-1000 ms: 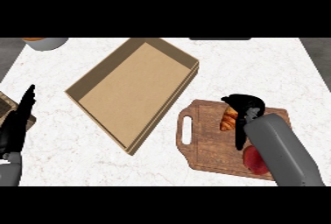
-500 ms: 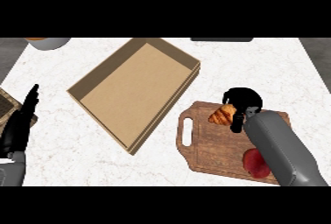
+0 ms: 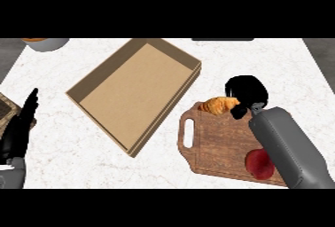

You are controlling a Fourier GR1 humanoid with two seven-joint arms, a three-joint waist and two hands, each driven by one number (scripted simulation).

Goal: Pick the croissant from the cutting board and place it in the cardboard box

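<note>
A golden croissant (image 3: 218, 105) hangs over the far edge of the wooden cutting board (image 3: 219, 142), with my right hand (image 3: 247, 93) curled round its right end. My grey right forearm runs down across the board's right side. The shallow cardboard box (image 3: 134, 91) lies tilted to the left of the board, with nothing inside it. At the left edge my left hand (image 3: 20, 128) rests open, fingers pointing up.
A red round item (image 3: 259, 163) lies on the board's near right part, beside my forearm. A grey bowl (image 3: 46, 43) stands at the far left corner. A dark object (image 3: 222, 39) sits at the far edge. A brown woven thing (image 3: 5, 108) shows at the left edge.
My right hand has lifted and carried the croissant from the middle of the board towards its far left edge, closer to the box. The left hand has barely moved.
</note>
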